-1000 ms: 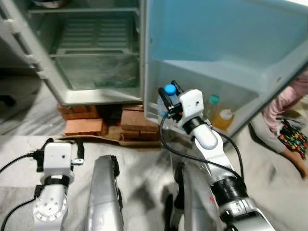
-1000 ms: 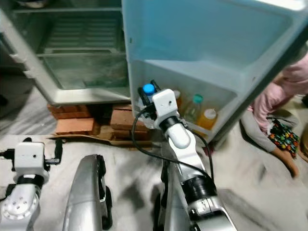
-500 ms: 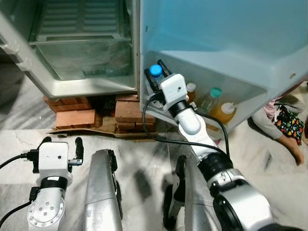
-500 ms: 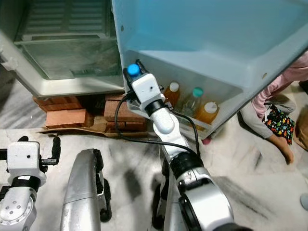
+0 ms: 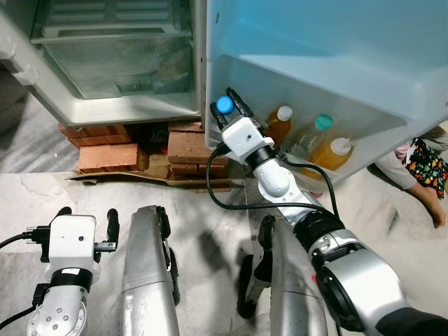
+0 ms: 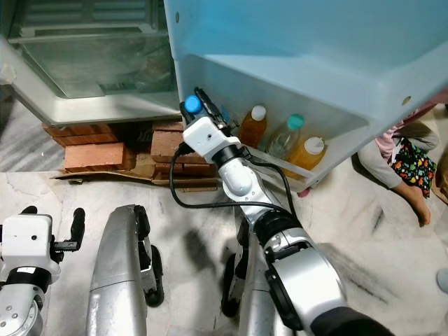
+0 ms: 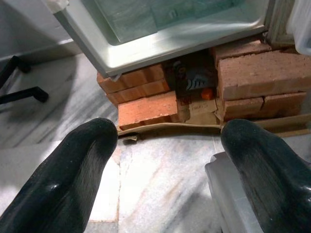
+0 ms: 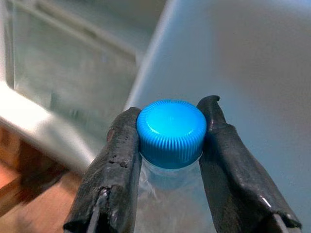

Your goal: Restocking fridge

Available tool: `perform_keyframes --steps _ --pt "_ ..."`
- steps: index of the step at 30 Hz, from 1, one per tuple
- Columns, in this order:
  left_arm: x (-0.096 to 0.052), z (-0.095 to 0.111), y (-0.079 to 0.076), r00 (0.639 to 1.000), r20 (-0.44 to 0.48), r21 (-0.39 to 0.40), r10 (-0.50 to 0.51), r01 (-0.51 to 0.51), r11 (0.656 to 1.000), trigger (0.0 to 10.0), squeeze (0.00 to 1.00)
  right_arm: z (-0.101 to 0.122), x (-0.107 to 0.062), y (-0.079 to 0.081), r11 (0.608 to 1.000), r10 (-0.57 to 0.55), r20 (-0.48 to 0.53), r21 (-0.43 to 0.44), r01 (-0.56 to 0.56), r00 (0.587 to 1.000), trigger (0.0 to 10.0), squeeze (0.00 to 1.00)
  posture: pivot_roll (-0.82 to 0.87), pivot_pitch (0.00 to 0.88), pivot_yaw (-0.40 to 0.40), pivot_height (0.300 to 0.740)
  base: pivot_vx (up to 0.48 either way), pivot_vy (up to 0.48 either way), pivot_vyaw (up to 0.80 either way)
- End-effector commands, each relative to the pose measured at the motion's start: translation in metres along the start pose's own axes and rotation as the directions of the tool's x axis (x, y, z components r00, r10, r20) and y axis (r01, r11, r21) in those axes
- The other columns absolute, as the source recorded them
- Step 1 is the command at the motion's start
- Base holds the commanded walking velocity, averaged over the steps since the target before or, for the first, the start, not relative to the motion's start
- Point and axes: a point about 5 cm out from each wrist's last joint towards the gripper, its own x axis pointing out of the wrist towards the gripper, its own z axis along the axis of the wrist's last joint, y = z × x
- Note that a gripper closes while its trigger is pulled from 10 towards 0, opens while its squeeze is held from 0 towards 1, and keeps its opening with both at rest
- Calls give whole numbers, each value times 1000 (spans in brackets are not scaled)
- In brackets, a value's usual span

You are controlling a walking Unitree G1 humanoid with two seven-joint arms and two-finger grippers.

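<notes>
My right gripper (image 5: pixel 227 103) is shut on the neck of a clear bottle with a blue cap (image 8: pixel 171 132); the blue cap (image 5: pixel 224 105) sits at the left end of the fridge door's bottom shelf (image 5: pixel 329 183). That shelf holds an orange-juice bottle with a white cap (image 5: pixel 280 123), a clear bottle with a teal cap (image 5: pixel 313 134) and another orange bottle (image 5: pixel 333 152). The fridge's open compartment (image 5: pixel 119 63) is at the upper left. My left gripper (image 5: pixel 85 217) hangs low at the left, open, with both fingers (image 7: pixel 73 179) spread over the floor.
The fridge rests on red bricks (image 5: pixel 112 155) with cardboard (image 5: pixel 175 180) under the front. A person's leg in patterned cloth (image 5: pixel 427 171) lies on the floor at the right, beside the door. My legs (image 5: pixel 143 273) stand on marble floor.
The camera has tilted down and closer to the door. My right gripper has carried the blue-capped bottle further in to the left end of the door shelf. The left arm stays low.
</notes>
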Motion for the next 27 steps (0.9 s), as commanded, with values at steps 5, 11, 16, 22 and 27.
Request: perform_keyframes --steps 5,11,16,22,27 --pt "-7 -3 -1 999 -36 7 -21 21 1000 10000 0 -41 -29 10 986 18 -243 167 24 970 10000 0 277 423 -55 549 0 0 0" --pt "-4 -4 -3 999 -40 7 -27 27 1000 10000 0 -44 -29 8 979 23 -267 201 32 963 10000 0 272 417 -54 549 0 0 0" --pt "-2 -4 -3 999 -40 10 -31 31 999 10000 0 -39 -23 6 967 24 -237 252 37 971 10000 1000 274 411 -50 549 0 0 0" --pt "2 -3 -1 999 -31 26 -14 15 1000 10000 0 -22 -9 1 959 13 -142 283 28 990 10000 1000 270 396 -52 549 0 0 0" --pt "11 -4 -2 1000 -18 26 -2 3 1000 10000 0 5 8 -7 956 24 12 293 -26 1000 10000 1000 251 363 -57 549 0 0 0"
